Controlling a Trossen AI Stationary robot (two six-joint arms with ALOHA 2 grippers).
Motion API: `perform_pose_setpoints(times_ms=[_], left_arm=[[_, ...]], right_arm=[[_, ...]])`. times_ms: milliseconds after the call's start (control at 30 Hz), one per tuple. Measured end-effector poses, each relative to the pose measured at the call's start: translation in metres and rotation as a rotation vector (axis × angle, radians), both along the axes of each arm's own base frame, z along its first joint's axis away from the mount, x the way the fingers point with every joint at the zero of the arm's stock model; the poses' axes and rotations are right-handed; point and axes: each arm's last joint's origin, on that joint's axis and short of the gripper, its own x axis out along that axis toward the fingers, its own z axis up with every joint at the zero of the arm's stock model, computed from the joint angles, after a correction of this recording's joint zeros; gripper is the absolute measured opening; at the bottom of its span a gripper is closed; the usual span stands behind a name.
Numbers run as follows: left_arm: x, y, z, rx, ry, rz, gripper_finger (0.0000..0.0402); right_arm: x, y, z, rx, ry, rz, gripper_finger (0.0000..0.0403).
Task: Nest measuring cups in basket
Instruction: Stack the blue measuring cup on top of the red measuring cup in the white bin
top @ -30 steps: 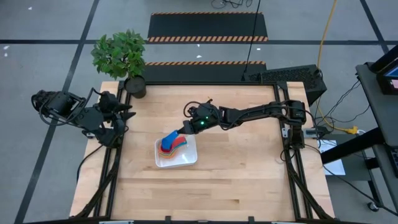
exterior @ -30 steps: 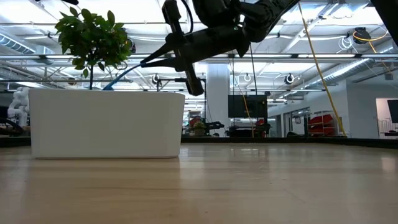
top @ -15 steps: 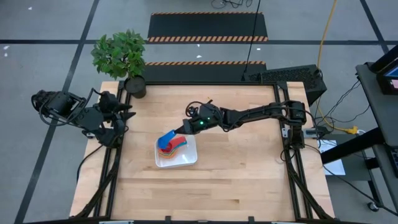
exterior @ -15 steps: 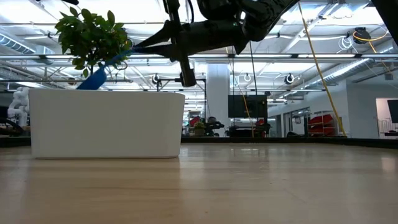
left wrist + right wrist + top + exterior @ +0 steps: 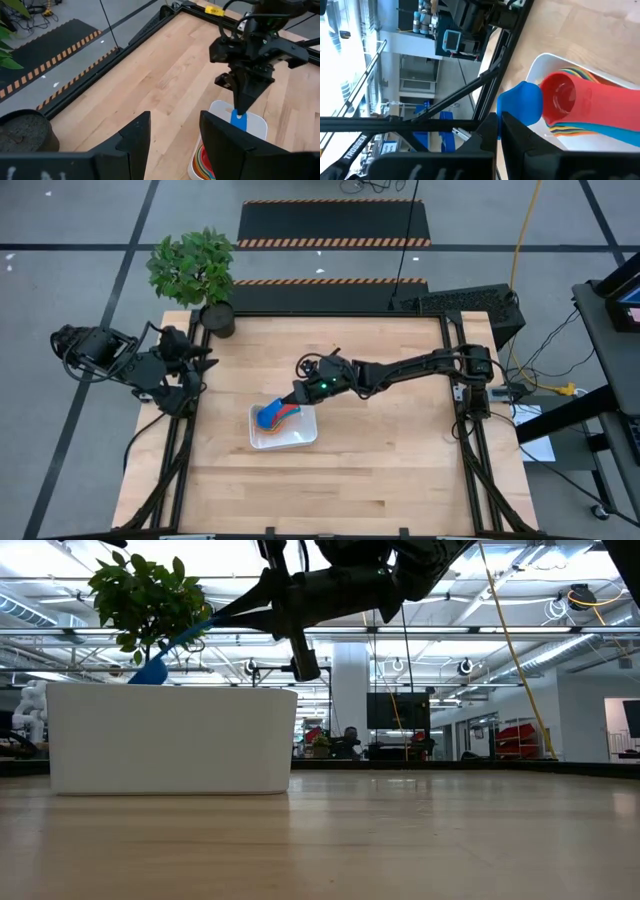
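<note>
Right claw (image 5: 291,398) gripping blue cup (image 5: 268,416)

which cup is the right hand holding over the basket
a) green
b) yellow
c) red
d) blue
d) The right hand is shut on the handle of the blue cup, holding it above the basket, while the red cup already lies nested in the stack.
</note>
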Motion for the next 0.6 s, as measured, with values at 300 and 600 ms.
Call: perform_pose_setpoints(times_ms=[300, 600], left_arm=[[0.0, 0.0003, 0.0002, 0.007, -0.006, 0.011, 0.017], [0.0, 0.0003, 0.0002, -0.008, -0.014, 0.022, 0.017]], right_arm=[[0.0001, 0.0005, -0.0008, -0.041, 0.002, -0.035, 0.0], [-0.0011, 0.0005, -0.0045, -0.044, 0.042, -0.035, 0.0004]])
